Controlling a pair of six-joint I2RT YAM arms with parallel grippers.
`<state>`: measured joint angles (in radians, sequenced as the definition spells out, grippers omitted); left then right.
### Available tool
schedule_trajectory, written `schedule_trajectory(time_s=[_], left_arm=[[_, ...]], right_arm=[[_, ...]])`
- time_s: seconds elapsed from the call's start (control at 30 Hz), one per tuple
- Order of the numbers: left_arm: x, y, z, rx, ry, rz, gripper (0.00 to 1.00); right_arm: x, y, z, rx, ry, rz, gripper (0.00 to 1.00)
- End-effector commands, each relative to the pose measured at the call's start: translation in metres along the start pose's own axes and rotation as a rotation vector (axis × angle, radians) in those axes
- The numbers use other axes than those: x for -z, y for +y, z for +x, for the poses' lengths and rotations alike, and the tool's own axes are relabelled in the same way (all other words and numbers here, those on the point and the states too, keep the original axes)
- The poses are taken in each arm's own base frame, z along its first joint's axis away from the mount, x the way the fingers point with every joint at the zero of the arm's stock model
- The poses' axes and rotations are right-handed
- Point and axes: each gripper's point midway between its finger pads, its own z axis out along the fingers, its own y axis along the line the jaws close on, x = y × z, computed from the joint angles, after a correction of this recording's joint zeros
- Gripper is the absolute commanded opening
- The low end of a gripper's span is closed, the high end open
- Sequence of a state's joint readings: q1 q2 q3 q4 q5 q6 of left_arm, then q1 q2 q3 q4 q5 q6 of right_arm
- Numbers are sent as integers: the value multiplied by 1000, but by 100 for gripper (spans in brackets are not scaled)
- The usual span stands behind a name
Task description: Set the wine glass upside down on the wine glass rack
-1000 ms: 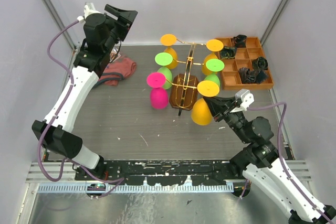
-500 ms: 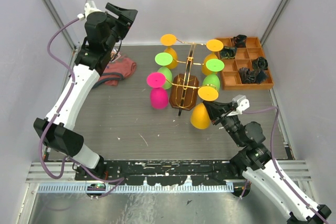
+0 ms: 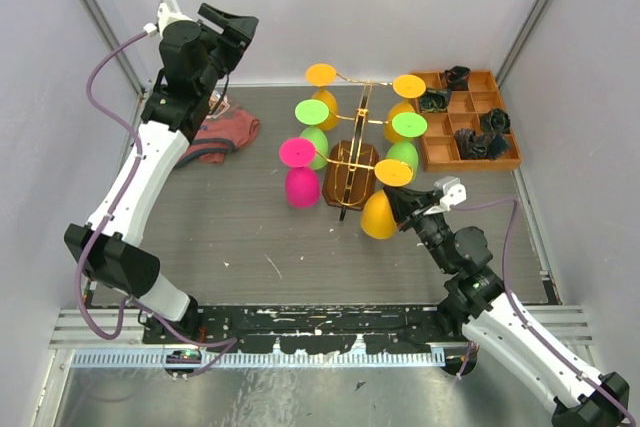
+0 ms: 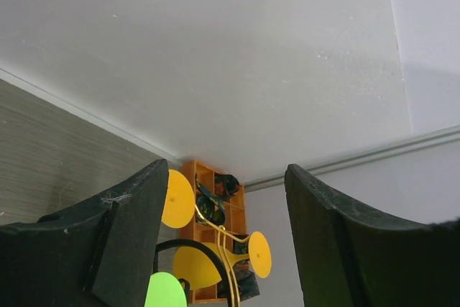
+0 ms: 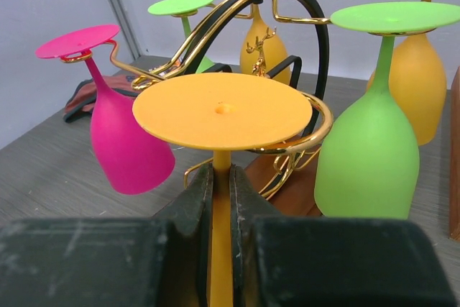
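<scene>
By the rack [image 3: 350, 169], right tool [image 3: 400, 204] grips the orange glass [image 3: 379, 216]; left tool [image 4: 224, 172] gapes.

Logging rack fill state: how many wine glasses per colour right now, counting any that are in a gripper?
Orange wine glasses: 3, one of them clamped by its stem in the right gripper
Green wine glasses: 2
Pink wine glass: 1
Total: 6
</scene>
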<state>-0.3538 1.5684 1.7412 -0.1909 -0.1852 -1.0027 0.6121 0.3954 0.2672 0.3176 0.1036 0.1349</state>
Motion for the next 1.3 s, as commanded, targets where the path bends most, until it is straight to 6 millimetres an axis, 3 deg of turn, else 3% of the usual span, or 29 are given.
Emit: schedule_trajectory(time_s=[0.0,0.43,1.0,1.27], left_arm=[[-5,-12,-17,-3,-45,37,73],[-13,1,-21,15,-49,22,73],[-14,5,-16,32,-35,16,72],[-10,6,-20,36,-59,22,72]], right_arm=[[-8,-6,-24,4,-92,42,1],[12,-50,-28,32,-98,286,1],[42,-59,-15,57,-25,318,1],[45,-75,-10,37,-102,394,1]])
